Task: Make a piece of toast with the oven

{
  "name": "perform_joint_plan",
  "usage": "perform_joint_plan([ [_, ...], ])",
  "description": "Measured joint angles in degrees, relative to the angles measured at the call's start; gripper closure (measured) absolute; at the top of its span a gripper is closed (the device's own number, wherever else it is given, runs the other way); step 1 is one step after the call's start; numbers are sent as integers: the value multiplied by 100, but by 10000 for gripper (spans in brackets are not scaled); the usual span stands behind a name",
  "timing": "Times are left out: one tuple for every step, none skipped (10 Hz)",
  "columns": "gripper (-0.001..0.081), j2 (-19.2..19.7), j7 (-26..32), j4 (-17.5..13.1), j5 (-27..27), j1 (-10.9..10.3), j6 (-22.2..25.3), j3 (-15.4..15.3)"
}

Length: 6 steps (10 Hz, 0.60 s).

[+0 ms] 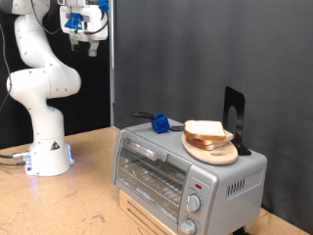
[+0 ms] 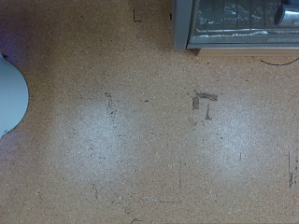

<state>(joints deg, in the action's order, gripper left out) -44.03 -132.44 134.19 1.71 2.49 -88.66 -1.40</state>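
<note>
Exterior view: gripper (image 1: pixel 86 41) up high at top left, well apart from the oven (image 1: pixel 186 166); fingers empty, apart; two pieces of toast (image 1: pixel 206 129) on wooden plate (image 1: pixel 217 150) atop oven, door shut; task looks barely begun, bread not yet inside. Wrist view: only bare cork tabletop (image 2: pixel 131 131) w/ oven edge; no fingers, no bread.

You're seeing pale toast (image 1: pixel 204 128) with tan crust sitting on a silver oven (image 1: pixel 186 168), beside a blue block (image 1: pixel 158 123).
</note>
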Motion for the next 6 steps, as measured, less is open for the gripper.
perform_joint_plan([
  [124, -8, 484, -8, 63, -52, 8, 47],
  [124, -39, 1155, -41, 73, -168, 7, 166],
  [124, -99, 1831, -67, 71, -281, -91, 301],
  [124, -156, 2501, -69, 73, -391, -294, 448],
  [124, -183, 2973, -47, 74, -569, -424, 589],
  [124, -178, 2809, -47, 72, -536, -373, 573],
])
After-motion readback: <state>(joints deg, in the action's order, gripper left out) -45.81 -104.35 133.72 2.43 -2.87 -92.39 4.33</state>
